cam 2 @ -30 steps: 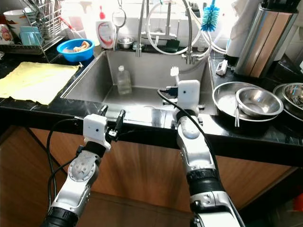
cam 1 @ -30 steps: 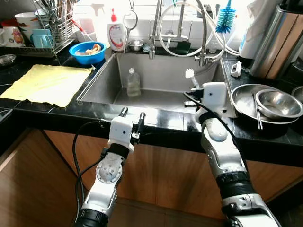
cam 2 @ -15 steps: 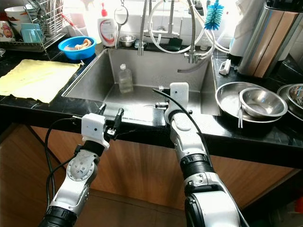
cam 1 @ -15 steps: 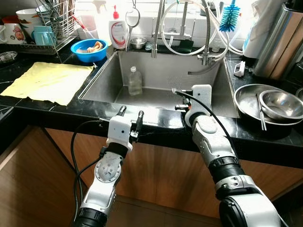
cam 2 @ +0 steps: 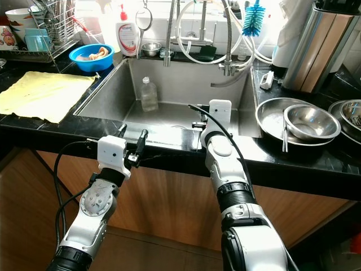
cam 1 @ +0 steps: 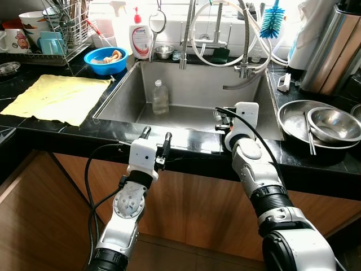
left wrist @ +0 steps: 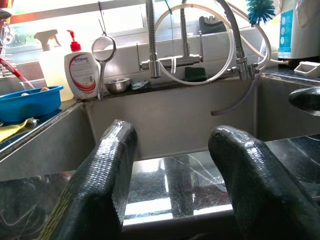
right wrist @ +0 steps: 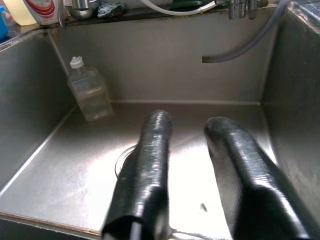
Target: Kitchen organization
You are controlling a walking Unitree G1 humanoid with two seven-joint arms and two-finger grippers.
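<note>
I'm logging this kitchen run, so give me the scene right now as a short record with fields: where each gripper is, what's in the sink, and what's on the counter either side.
left gripper: at the counter's front edge before the sink, jaws open, holding nothing
right gripper: over the sink basin, holding a metal fork
sink: clear plastic bottle standing at the back wall
counter, robot's left: yellow cloth lying flat, blue bowl behind it
counter, robot's right: steel bowls nested
behind the sink: soap dispenser, blue bottle brush

Brushed steel sink (cam 1: 186, 90), glossy black stone counter (cam 1: 73, 132), matt yellow cloth (cam 1: 53, 99), clear plastic bottle (cam 1: 159, 98).
</note>
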